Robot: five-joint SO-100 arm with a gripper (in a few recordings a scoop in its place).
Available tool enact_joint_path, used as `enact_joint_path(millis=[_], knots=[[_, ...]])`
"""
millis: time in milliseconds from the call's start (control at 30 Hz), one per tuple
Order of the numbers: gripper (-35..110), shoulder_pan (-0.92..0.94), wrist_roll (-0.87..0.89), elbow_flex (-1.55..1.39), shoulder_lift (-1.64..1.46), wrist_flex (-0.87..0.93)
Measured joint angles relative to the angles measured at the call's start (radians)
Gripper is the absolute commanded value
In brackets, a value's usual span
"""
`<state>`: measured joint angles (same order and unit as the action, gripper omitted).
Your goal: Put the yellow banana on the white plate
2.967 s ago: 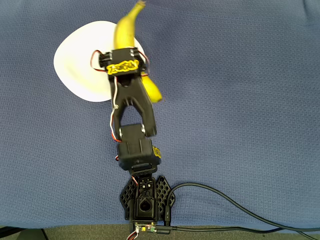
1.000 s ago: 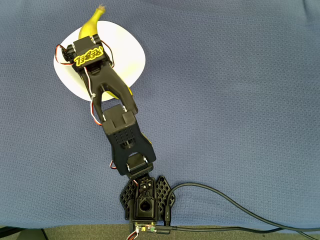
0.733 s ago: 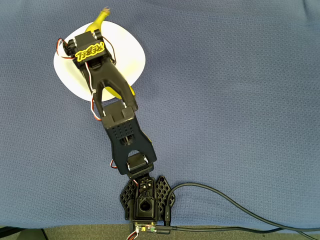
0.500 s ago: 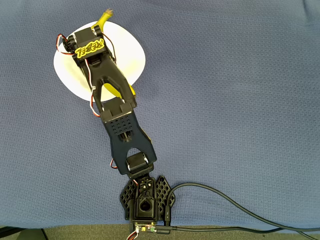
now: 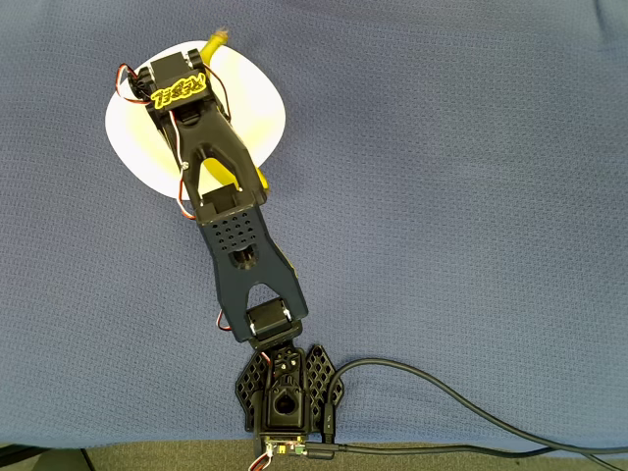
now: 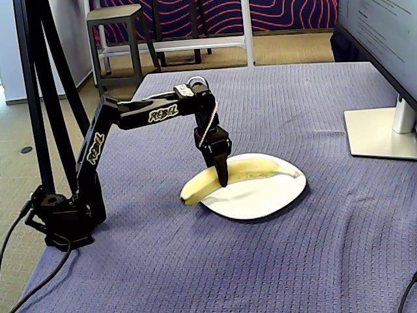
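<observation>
The yellow banana stretches low across the white plate. Its left end juts past the plate's near-left rim, and I cannot tell whether it touches the plate. My gripper points straight down, with its black fingers shut on the banana left of its middle. In the overhead view the wrist covers part of the plate. There the banana shows as a stem tip at the far rim and a yellow end beside the arm.
A monitor's grey foot stands on the blue cloth at the right in the fixed view. Black tripod legs rise at the left, beside the arm's base. A black cable runs rightwards from the base along the near edge.
Three seconds ago the banana hung right of the plate's middle. The arm swung left with it and has kept stretching farther over the plate, the stem tip drifting back to the far rim.
</observation>
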<state>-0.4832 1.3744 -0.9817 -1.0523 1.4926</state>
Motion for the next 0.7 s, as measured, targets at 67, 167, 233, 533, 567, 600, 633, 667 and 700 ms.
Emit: enact_joint_path(millis=[67, 167, 233, 533, 567, 600, 633, 667, 700], knots=[[0, -0.009, 0.005, 0.018, 0.0, 0.0], [0, -0.034, 0.002, 0.032, 0.0, 0.0], [0, -0.044, 0.0, 0.032, 0.009, 0.0], [0, -0.031, 0.005, 0.032, 0.021, 0.0], [0, -0.034, 0.0, 0.032, 0.021, 0.0], [0, -0.037, 0.0, 0.032, 0.021, 0.0], [2, -0.04, 0.002, 0.032, 0.021, 0.002], [6, -0.041, 0.0, 0.032, 0.021, 0.003], [11, -0.043, 0.0, 0.032, 0.021, 0.003]])
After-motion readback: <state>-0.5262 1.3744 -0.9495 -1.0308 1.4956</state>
